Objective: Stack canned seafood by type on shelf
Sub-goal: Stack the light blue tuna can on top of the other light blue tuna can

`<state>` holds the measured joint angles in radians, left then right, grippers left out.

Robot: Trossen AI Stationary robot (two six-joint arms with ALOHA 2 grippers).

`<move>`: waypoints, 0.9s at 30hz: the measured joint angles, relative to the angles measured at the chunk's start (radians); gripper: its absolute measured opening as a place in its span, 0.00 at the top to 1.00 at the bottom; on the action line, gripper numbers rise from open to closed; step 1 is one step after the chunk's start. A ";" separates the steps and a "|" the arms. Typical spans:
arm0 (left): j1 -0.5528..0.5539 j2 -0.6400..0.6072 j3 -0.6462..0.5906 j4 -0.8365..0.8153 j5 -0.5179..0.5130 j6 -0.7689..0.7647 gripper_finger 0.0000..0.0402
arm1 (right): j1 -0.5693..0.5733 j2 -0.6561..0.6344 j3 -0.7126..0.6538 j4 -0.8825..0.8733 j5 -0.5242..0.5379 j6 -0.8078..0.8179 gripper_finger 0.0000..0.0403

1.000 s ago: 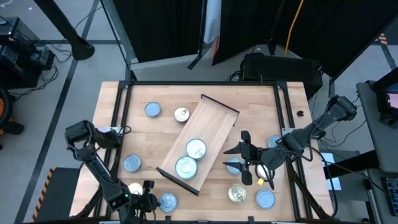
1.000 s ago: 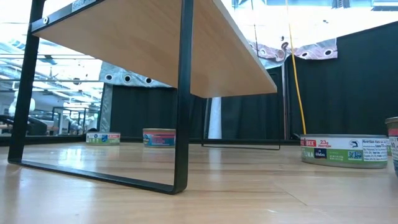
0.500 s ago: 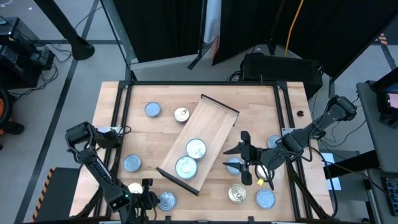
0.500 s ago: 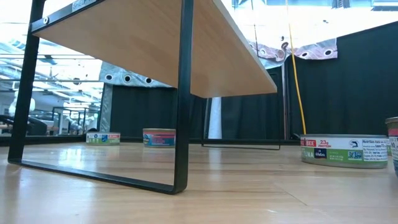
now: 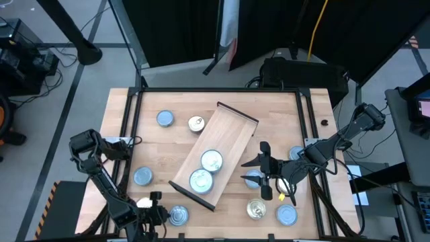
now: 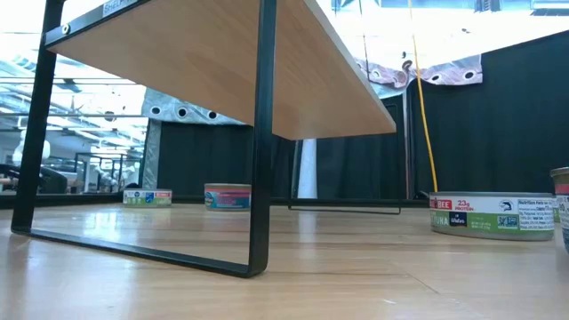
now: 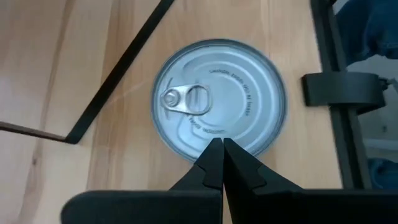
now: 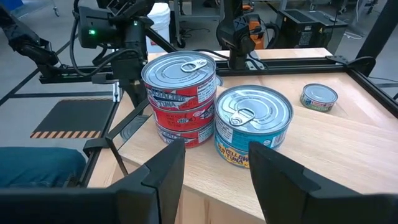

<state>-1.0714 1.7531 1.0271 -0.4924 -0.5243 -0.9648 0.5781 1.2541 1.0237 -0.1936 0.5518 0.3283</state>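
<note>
While the long light wooden shelf with dark end rails (image 5: 213,156) lies slanted across the middle of the butcher-block desk (image 5: 282,114), two stacks of flat round tins (image 5: 206,171), three red and two blue, are seen side by side on its near half. The left gripper (image 5: 156,214) is held at the desk's seven o'clock corner, its fingers (image 7: 214,163) pressed together and empty, poised just over a silver pull-tab tin (image 7: 219,99). The right gripper (image 5: 267,168) is placed at about four o'clock, its fingers (image 8: 278,169) standing apart with nothing gripped between them; a blue tin (image 5: 252,179) appears to lie beneath it, though this is partly hidden. Other tins are scattered at ten and eleven o'clock (image 5: 164,119) and along the near edge (image 5: 287,215).
</note>
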 joint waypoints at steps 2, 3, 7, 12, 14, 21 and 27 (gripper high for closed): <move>-0.003 0.000 -0.003 -0.001 0.000 -0.011 1.00 | 0.000 0.000 0.000 0.001 0.000 0.000 0.58; -0.005 0.000 -0.005 -0.005 0.001 -0.021 1.00 | 0.000 0.000 0.000 0.000 -0.001 0.000 0.58; -0.018 0.001 -0.006 -0.037 0.003 -0.051 1.00 | 0.000 0.000 0.000 0.001 -0.001 0.000 0.58; -0.025 0.007 -0.007 -0.033 0.001 -0.051 1.00 | 0.000 0.000 0.000 0.001 -0.002 0.000 0.58; -0.025 0.007 -0.007 -0.031 -0.002 -0.051 1.00 | 0.000 0.000 0.000 0.001 -0.002 0.000 0.58; -0.024 0.009 -0.007 -0.015 -0.028 -0.044 1.00 | 0.000 0.000 0.000 0.001 -0.002 0.000 0.58; -0.025 0.023 -0.025 0.011 -0.045 -0.049 1.00 | 0.000 0.000 0.000 0.001 -0.002 -0.004 0.58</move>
<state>-1.0964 1.7759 1.0022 -0.4810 -0.5689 -1.0142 0.5781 1.2537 1.0237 -0.1928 0.5495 0.3244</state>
